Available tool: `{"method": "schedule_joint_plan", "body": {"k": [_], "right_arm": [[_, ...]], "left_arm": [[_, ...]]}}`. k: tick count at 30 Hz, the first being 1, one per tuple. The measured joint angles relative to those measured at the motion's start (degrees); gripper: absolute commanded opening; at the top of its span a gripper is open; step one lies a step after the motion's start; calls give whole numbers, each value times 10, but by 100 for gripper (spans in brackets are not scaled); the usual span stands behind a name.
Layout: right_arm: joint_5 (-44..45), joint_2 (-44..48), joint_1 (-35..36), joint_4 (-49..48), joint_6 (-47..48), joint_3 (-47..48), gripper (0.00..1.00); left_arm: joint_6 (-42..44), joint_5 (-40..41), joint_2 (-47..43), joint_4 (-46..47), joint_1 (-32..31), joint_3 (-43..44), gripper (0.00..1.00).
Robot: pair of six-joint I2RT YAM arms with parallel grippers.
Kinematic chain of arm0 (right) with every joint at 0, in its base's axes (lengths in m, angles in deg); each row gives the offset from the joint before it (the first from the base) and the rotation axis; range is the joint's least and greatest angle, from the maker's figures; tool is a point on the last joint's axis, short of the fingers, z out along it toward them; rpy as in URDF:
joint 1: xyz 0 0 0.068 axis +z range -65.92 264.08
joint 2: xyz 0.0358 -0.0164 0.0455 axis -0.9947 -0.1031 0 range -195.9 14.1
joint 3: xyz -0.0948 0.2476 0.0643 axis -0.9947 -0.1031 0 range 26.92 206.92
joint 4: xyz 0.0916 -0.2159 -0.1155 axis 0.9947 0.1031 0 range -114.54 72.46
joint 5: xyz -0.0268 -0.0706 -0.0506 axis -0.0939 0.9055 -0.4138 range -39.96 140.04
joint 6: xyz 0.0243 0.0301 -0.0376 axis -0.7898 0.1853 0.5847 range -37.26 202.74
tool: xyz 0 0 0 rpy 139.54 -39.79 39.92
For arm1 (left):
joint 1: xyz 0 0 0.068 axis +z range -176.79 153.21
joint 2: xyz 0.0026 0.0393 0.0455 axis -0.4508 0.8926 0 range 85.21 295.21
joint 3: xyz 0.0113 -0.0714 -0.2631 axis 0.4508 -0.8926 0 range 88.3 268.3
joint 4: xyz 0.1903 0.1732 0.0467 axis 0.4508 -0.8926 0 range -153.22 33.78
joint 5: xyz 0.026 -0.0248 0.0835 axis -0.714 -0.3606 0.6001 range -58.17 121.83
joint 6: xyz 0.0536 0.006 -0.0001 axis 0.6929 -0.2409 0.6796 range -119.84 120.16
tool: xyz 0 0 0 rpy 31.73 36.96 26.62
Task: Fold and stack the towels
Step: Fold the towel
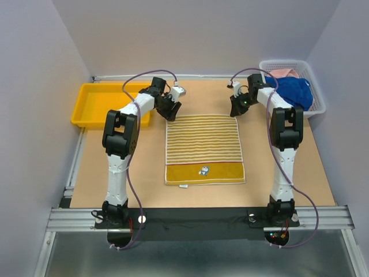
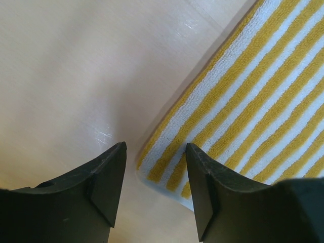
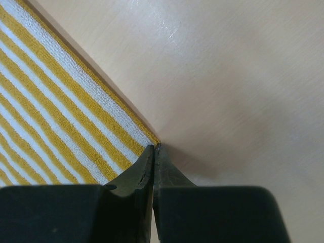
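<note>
The yellow-and-cream striped towel [image 1: 203, 147] lies flat and spread out mid-table, its solid yellow band toward the near edge. My left gripper [image 2: 155, 147] is open at the towel's far left corner [image 2: 157, 169], and that corner lies between the two fingers without touching them. My right gripper [image 3: 153, 148] is shut at the far right corner, where the cloth [image 3: 61, 111] runs into its closed tips. The blue towel [image 1: 295, 92] and the pink towel [image 1: 282, 73] are heaped in a basket.
A white mesh basket [image 1: 318, 104] stands at the back right corner of the table. A yellow bin [image 1: 98, 104] sits at the back left, just behind my left arm. Grey walls close in on the table's left, right and back.
</note>
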Motion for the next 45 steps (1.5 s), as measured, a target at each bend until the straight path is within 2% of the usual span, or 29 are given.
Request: {"method": "schedule_joint_plan", "body": {"k": [7,13,17,20,22,26,37,45], "right_arm": [[3,3,1,-2,0,-5,1],[12,5,4,-4,-2,-7,1],[16,7,6,-6,-3,-10,1],[20,8,7,-7,-5,-10,1],[21,8,7,-7,-5,-10,1],[23,8,7,-8,-9,-10,0],[74,-10,17,11,-47,42,0],[117,4,23,-41,-70,28,0]], "left_arm": [[0,-4,8,-11,11,2,59],[-4,-11,8,-17,14,2,47],[-5,-19,11,-20,14,7,45],[-7,-21,15,-24,15,12,32],[-8,-23,16,-24,15,13,31],[-12,-29,22,-31,15,21,0],[-9,-31,36,-39,19,53,0],[-8,-20,21,5,20,47,0]]}}
